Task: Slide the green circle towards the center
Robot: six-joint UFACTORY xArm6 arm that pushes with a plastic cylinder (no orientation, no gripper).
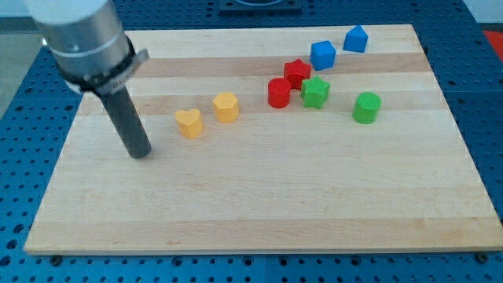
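Board (259, 204): pale wooden board filling most of the view, lying on a blue perforated table (16, 157)
Arm (82, 35): grey cylinder entering from the view's top left, ending in a straight dark rod
My tip (140, 155): rests on the board at the view's left, well apart from every block; the nearest is the yellow heart, to its right and slightly higher
Pincer: there is none to be wide, narrow or holding; the arm ends only in the bare rod, which touches no block
Green circle (366, 107): stands alone on the view's right, upper half of the board, right of the green star with a clear gap between them
Green star (315, 92): just right of the red circle
Red circle (278, 92): just below and left of the red star
Red star (297, 72): close to the blue cube's lower left
Blue cube (322, 54): near the view's top, right of centre
Blue triangle (355, 38): up and right of the cube, near the top edge
Yellow heart (189, 123): left of centre
Yellow hexagon (225, 106): just up and right of the heart
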